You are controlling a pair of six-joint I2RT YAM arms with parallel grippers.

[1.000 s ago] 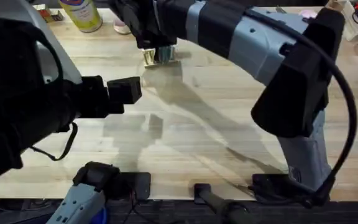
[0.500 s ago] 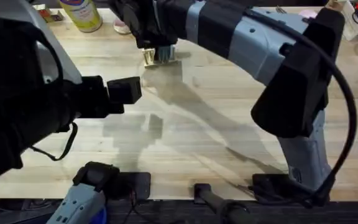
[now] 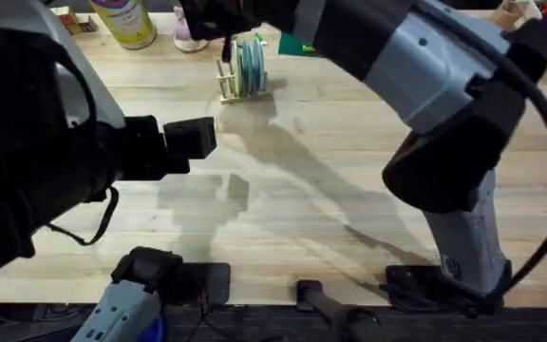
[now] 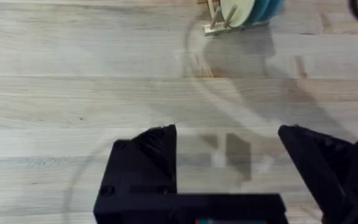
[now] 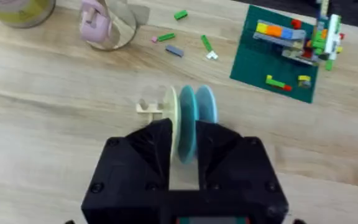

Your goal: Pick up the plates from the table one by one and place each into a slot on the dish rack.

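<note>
The dish rack (image 3: 240, 87) stands at the far middle of the table (image 3: 330, 190). Three plates (image 3: 249, 63) stand upright in its slots: a pale one (image 5: 174, 118), a turquoise one (image 5: 188, 121) and a bluish one (image 5: 207, 106). My right gripper (image 3: 224, 28) hangs open just above them. In the right wrist view the plates' rims show in the gap between its fingers (image 5: 145, 155), and they do not seem to touch. My left gripper (image 3: 198, 138) hovers open over bare wood, well short of the rack (image 4: 219, 22), with nothing between its fingers (image 4: 148, 158).
Behind the rack lie a green baseplate (image 5: 278, 53) with bricks on it, several loose bricks (image 5: 185, 38), a clear cup (image 5: 110, 22) holding something pink, and a yellow bottle (image 3: 126, 21). The right arm (image 3: 425, 85) spans the table from its base.
My right gripper has risen off the rack and drawn back toward the far edge, uncovering the plates standing in it. The left arm has not moved.
</note>
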